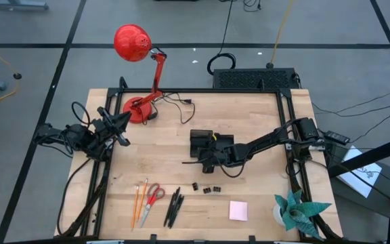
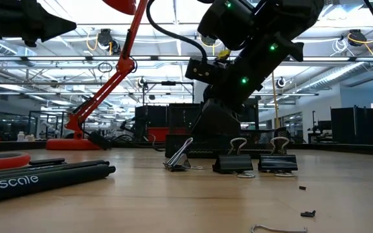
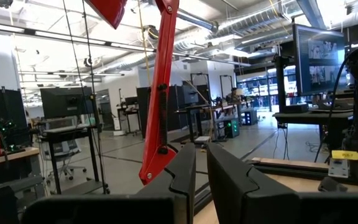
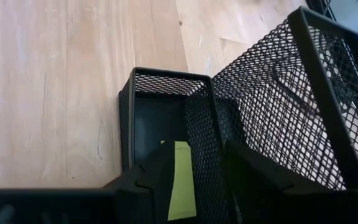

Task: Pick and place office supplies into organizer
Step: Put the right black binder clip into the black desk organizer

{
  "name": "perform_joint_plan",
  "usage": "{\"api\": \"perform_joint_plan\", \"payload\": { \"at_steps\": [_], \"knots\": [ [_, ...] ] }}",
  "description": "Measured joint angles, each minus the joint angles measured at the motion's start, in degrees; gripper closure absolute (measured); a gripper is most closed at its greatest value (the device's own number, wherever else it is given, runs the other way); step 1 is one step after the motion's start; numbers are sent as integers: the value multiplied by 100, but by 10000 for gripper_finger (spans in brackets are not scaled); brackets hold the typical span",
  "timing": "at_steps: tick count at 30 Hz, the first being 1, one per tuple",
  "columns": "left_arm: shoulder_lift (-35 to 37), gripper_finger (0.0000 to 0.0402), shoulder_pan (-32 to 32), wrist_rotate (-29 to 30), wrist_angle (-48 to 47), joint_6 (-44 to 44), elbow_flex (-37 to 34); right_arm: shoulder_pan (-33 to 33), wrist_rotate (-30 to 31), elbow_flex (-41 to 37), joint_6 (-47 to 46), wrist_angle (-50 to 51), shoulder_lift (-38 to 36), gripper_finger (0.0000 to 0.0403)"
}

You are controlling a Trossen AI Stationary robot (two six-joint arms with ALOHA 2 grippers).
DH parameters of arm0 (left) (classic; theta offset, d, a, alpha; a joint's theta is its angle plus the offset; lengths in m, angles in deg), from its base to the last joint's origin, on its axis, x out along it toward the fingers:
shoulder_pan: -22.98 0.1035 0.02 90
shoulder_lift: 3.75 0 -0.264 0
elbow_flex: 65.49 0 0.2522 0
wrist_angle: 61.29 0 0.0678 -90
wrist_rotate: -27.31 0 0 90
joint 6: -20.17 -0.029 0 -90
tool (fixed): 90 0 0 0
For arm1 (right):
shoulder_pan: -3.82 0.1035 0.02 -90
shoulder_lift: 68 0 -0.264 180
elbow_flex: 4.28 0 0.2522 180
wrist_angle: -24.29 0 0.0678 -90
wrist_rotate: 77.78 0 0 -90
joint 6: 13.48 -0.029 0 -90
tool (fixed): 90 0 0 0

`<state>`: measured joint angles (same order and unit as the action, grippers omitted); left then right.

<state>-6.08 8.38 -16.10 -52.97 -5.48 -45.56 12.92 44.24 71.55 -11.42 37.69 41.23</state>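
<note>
Yellow-green piece (image 4: 180, 177) sits in the mesh organizer below the parted right gripper (image 4: 194, 180) fingers; light, flimsy, best pinched edgewise.

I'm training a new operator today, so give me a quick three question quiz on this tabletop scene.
1. True or false: the scissors already lie in the organizer.
2. Which gripper is over the organizer: A left, B right?
3. What colour is the piece showing in the organizer's compartment?

Key: 1 false, they lie on the table beside the pencils. 2 B, the right gripper; the left gripper waits near the lamp. 3 yellow-green.
</note>
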Motion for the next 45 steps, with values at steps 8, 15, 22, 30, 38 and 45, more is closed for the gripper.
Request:
{"api": "perform_joint_plan", "payload": {
  "at_steps": [8,15,22,30,38,45],
  "knots": [
    [0,355,0,0,0,-125,0,121,96,21,369,-272,13,293],
    [0,355,0,0,0,-120,0,374,534,414,839,-285,1,340],
    [-2,355,-2,0,-4,-116,0,825,532,625,1239,-257,-268,399],
    [-2,355,0,0,-7,-116,0,1264,423,600,763,357,-1026,400],
    [-1,355,-1,2,-77,-116,0,1414,-908,120,623,388,-1163,402],
    [-1,355,0,0,-90,-116,0,1307,-974,-15,528,352,-1163,402]
  ]
}}
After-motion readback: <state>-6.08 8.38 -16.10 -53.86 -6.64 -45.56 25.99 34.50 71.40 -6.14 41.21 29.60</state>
